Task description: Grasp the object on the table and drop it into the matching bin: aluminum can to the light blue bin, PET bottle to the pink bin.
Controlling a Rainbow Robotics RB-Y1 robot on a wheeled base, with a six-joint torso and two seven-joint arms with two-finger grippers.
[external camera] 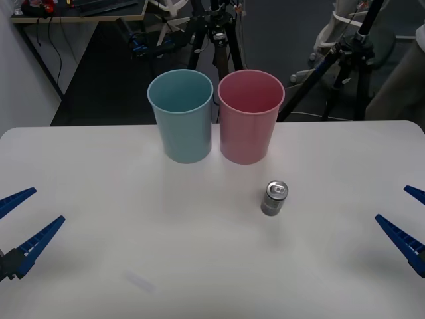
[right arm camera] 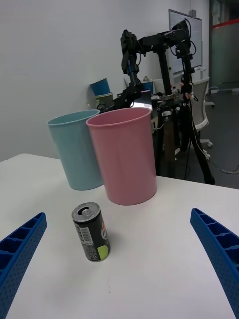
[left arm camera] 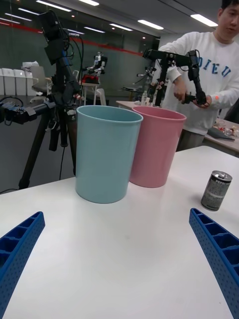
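So the big white table takes up most of the front view. Two bins stand upright at its far side, just beside each other near the middle: the blue bin on the left and the pink bin on the right. Can't tell if their sides actually touch.

The can is standing upright on the table, nearer than the pink bin and a bit to its right, apart from it. Silver top with the pull tab facing up. In the right wrist view the can's side looks dark with a green patch low down.

Both arms are well above the near part of the table, well apart from the can. The left gripper is at the left edge with its blue ribbed fingers spread wide, nothing between them. The right gripper is at the right edge, fingers also spread wide and holding nothing. The can is closer to the right one.
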